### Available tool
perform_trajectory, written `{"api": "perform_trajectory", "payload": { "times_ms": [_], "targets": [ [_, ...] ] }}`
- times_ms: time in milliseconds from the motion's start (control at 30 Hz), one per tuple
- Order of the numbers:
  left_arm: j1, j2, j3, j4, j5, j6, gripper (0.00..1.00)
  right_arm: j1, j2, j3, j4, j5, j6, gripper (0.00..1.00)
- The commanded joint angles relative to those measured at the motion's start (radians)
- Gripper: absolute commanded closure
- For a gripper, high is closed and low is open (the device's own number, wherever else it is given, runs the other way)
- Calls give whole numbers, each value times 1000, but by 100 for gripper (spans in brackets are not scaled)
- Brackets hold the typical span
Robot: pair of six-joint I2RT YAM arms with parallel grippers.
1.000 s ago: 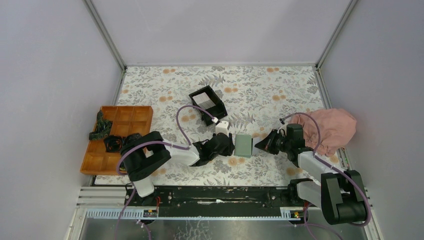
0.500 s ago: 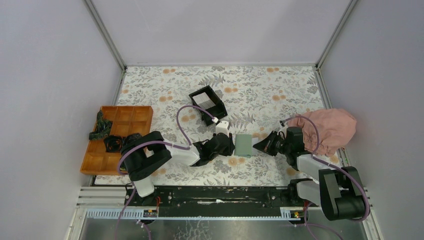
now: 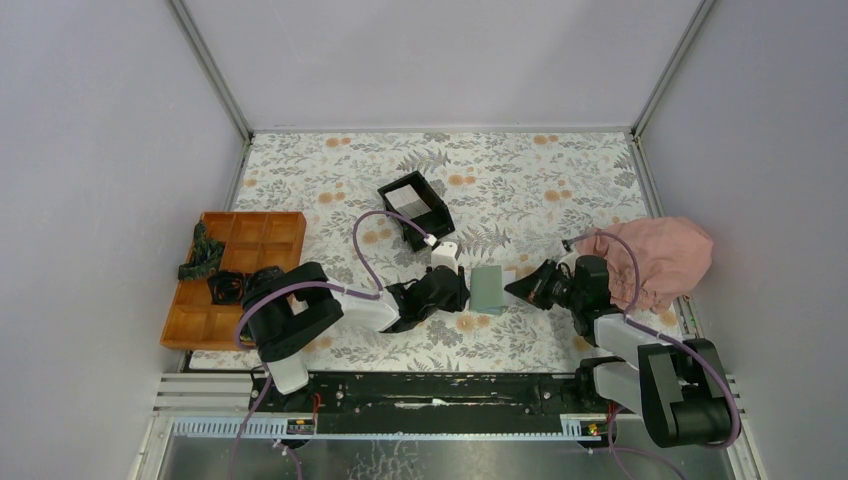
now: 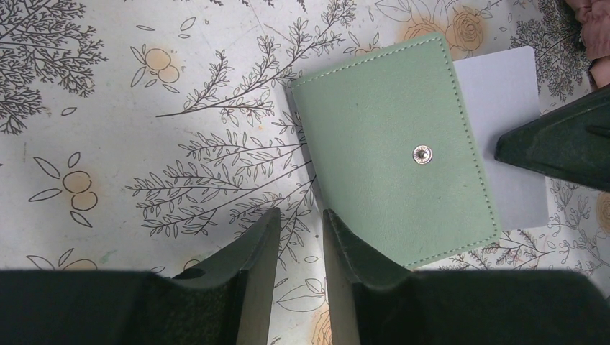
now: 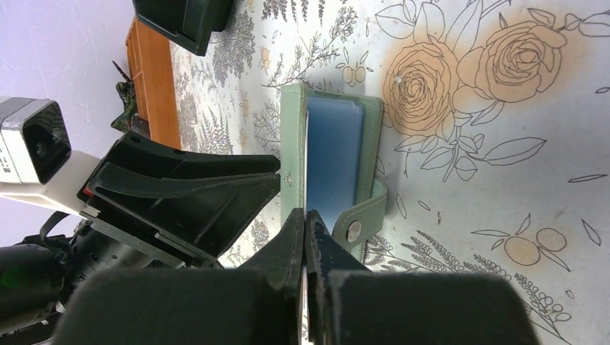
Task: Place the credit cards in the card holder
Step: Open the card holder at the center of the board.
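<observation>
At one card holder (image 4: 392, 154), one card (image 4: 509, 93)

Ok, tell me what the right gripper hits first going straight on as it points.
Most likely the card holder: the right gripper points into its open blue face; the left gripper sits behind it.

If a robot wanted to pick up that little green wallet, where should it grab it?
Probably the card holder's closed long edge, facing the left tool, approached low from that side. It lies flat and thin, so only an edge can be pinched, and the opposite edge gapes open, with a credit card poking out in the right tool's grip.
</observation>
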Motion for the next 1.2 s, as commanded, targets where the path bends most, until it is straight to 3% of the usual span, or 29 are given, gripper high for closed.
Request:
{"api": "perform_trajectory", "payload": {
  "times_ms": [0, 367, 767, 1167],
  "targets": [
    [-8, 24, -22, -6, 13, 5, 65, -5, 17, -9, 85, -31, 13, 100],
    [-8, 22, -25, -5, 18, 2, 65, -2, 153, -26, 269, -76, 60, 100],
    [-7, 19, -40, 6, 32, -4, 71, 23, 36, -12, 242, -67, 88, 100],
    [-8, 13, -67, 33, 50, -18, 71, 204, 85, 39, 254, 49, 93, 100]
  ]
}}
